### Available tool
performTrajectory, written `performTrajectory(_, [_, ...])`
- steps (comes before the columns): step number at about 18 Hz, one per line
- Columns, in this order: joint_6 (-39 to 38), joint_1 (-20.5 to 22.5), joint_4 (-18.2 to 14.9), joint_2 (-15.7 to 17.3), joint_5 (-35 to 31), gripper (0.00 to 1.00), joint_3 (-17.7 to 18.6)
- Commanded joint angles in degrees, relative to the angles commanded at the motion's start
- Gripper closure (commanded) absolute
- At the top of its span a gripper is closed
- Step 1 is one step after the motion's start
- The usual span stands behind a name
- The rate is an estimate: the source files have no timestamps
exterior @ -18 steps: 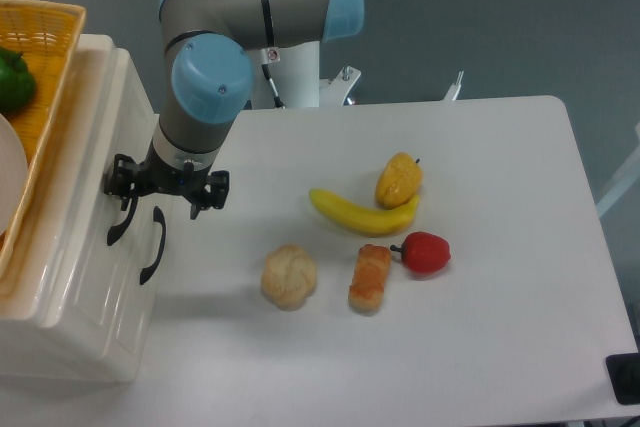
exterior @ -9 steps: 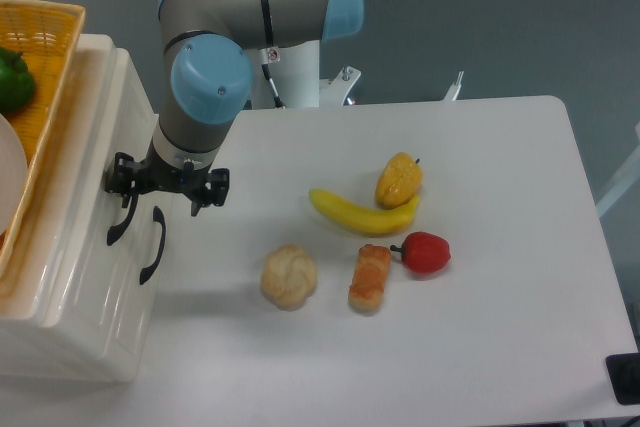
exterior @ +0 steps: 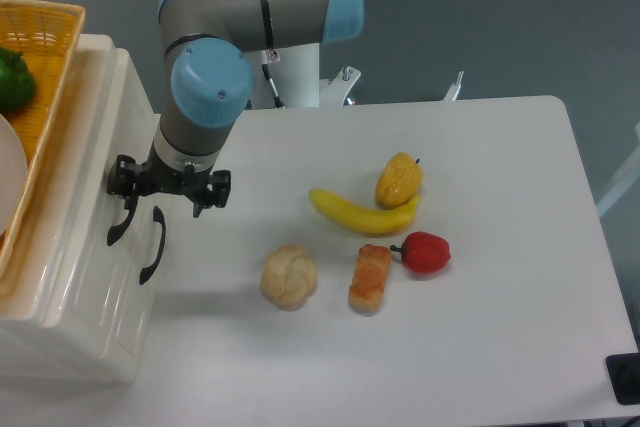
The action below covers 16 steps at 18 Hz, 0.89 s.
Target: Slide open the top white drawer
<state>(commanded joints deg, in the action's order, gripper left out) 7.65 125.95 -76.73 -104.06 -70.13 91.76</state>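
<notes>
Surface (exterior: 480, 147): white, carries all listed.

Top drawer (exterior: 95, 147): at the surface's left edge, upper of two, a basket (exterior: 45, 47) on the unit. Glossy hard plastic, stiff; I judge its face too slick to pull by friction, and the basket may add drag.

My tool (exterior: 168, 190): fingers spread wide, one touching or just at the handle (exterior: 122, 222), gripping nothing that I can see.

Handle: curved, black, thin, rigid. Best hold, I judge: hook or pinch its bow and pull straight out.
</notes>
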Motion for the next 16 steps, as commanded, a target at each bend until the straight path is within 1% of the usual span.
performTrajectory(8, [0.62,0.7,-0.09,0.17,-1.76,0.0,-0.17])
performTrajectory(16, [0.7,2.63,-0.17,0.17,-1.77,0.0,-0.62])
